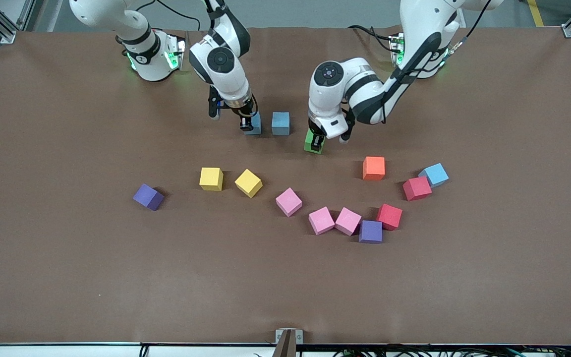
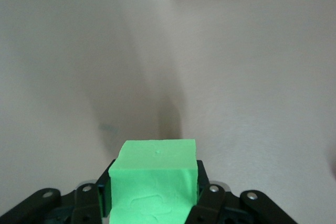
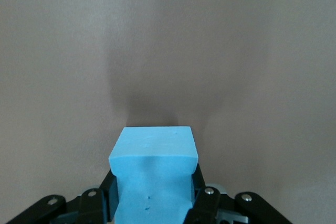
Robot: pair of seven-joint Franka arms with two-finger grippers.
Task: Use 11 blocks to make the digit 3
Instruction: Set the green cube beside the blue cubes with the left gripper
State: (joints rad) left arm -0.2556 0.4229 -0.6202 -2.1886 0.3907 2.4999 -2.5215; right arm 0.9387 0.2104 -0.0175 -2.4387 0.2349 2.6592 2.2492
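**Two cubes gripped, top row barely begun**

Nearest the front camera lies a loose arc of small matte foam cubes: a purple cube touching a pink cube, with a second pink cube just beside that and a red cube at the purple one's corner; a third pink cube sits slightly farther; then two yellow cubes, a lone purple cube toward the right arm's end, an orange cube, and a red cube touching a light blue cube toward the left arm's end.

Farther still, the left gripper is clamped on the green foam cube, low at the table; the right gripper is closed on a light blue foam cube, just beside a free blue cube with a gap between them.

The digit 3 is hardly started. The risks as I judge them: foam may cling to the pads on release and twist the cube, leaving gaps in the row; the two wrists work close together, so a careless approach could knock the free blue cube; a red cube might be taken by mistake.
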